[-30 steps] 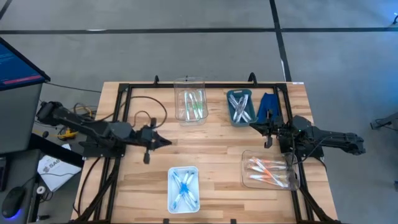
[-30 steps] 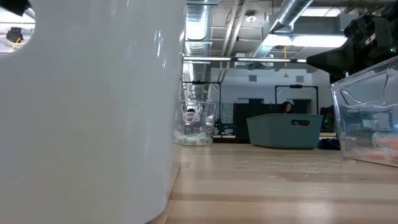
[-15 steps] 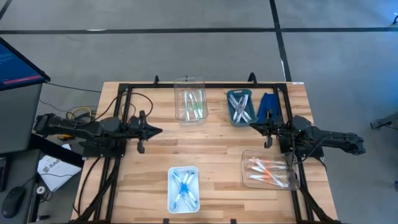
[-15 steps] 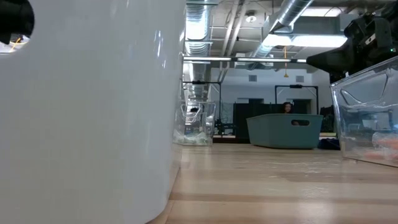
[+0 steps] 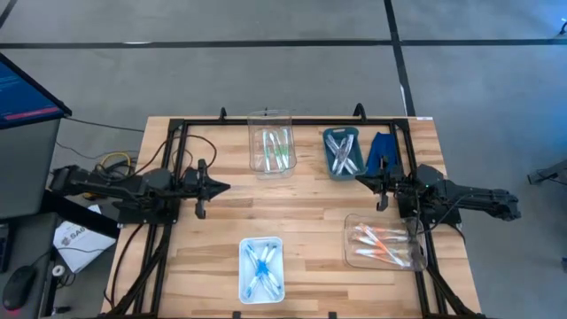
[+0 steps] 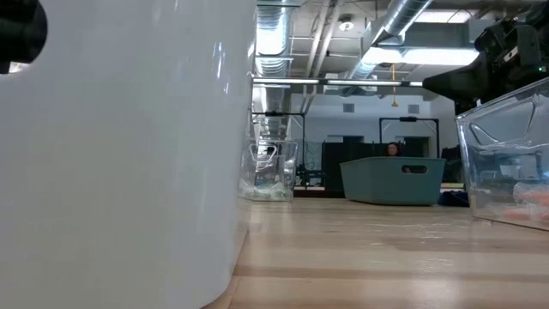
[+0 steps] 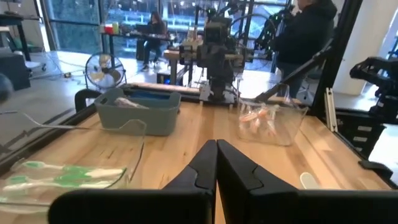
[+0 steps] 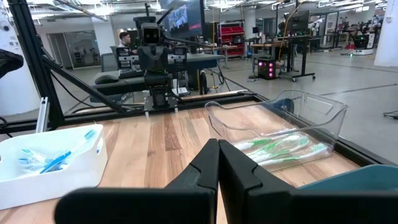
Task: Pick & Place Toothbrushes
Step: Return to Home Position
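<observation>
Hovering over the bench (image 5: 310, 221), left gripper (image 5: 220, 187) and right gripper (image 5: 360, 180), jaws closed and empty, flank binned toothbrushes (image 5: 379, 241) (light, stiff, slippery; probably best pinched mid-handle).

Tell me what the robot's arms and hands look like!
The left arm and right arm are black, skinny and jointed. The left hand and right hand each have two black fingers that taper to a point, like a beak.

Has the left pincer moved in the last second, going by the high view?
Yes. The left pincer has drawn back toward the table's left side. A second ago its tip was level with the left edge of the white bin; now it stops short of that edge.
</observation>
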